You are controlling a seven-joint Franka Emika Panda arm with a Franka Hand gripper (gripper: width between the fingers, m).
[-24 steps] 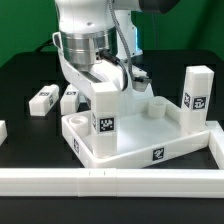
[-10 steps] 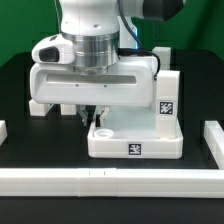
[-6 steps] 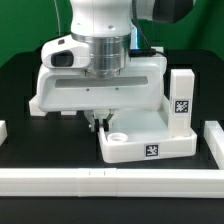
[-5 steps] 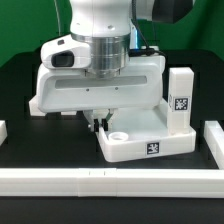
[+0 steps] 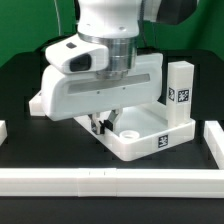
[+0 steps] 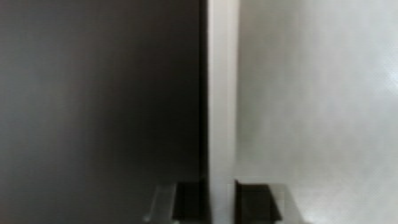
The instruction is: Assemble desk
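On black table (image 5: 20, 95), with gripper (image 5: 101, 123) clamped on wall of white plastic tray-like desk top (image 5: 152, 143), slide flat, no tilting.

Black surface (image 5: 30, 145). White desk top (image 5: 150, 148) sits on it, right of centre in ext. view, turned at an angle. Front rail (image 5: 100, 181) along near edge; left rail end (image 5: 3, 130) & right rail end (image 5: 213, 135) at sides.

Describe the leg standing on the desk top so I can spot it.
Under the white arm lies the tray-like desk top. At its corner on the exterior view's right stands the leg: a tall upright block, tagged, unlike the empty socket nearby.
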